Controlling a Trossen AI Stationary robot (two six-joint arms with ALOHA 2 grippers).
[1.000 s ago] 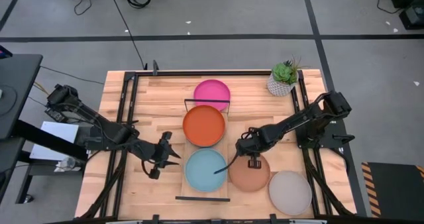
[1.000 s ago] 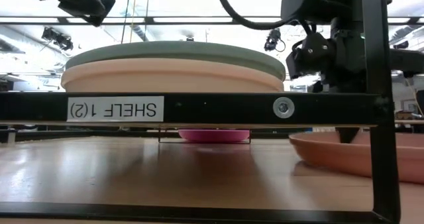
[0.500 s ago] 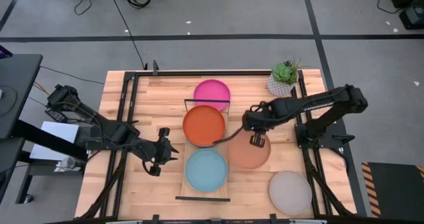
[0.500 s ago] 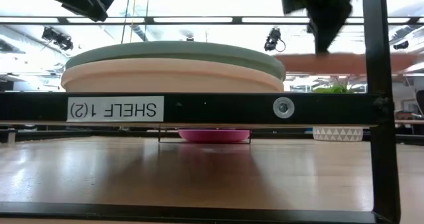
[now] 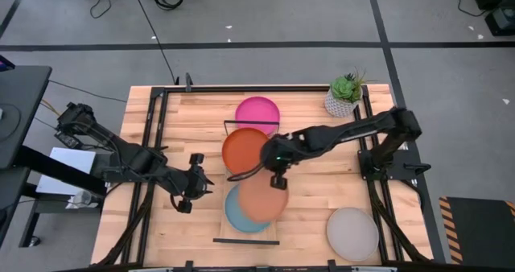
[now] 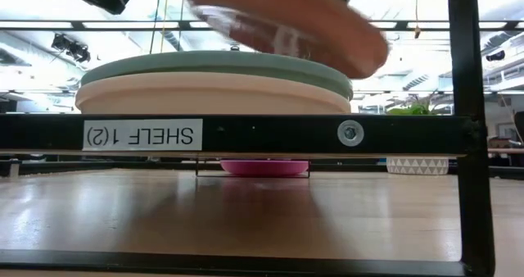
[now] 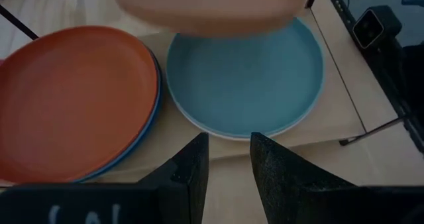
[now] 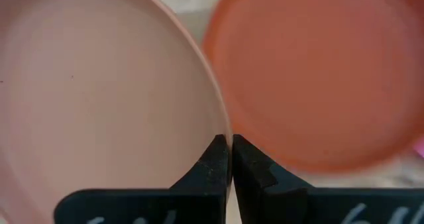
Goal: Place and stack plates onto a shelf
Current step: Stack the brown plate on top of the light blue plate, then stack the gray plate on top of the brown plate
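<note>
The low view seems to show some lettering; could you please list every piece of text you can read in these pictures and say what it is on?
"SHELF 1(2)" on a white label stuck to the black rail of the shelf, low view; it appears upside down.
No other readable text shows in the high view or in either wrist view.

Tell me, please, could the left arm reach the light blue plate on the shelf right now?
Probably not cleanly. The left gripper waits beside the light blue plate, but the peach plate, held by the right gripper, hangs tilted over much of it.
</note>
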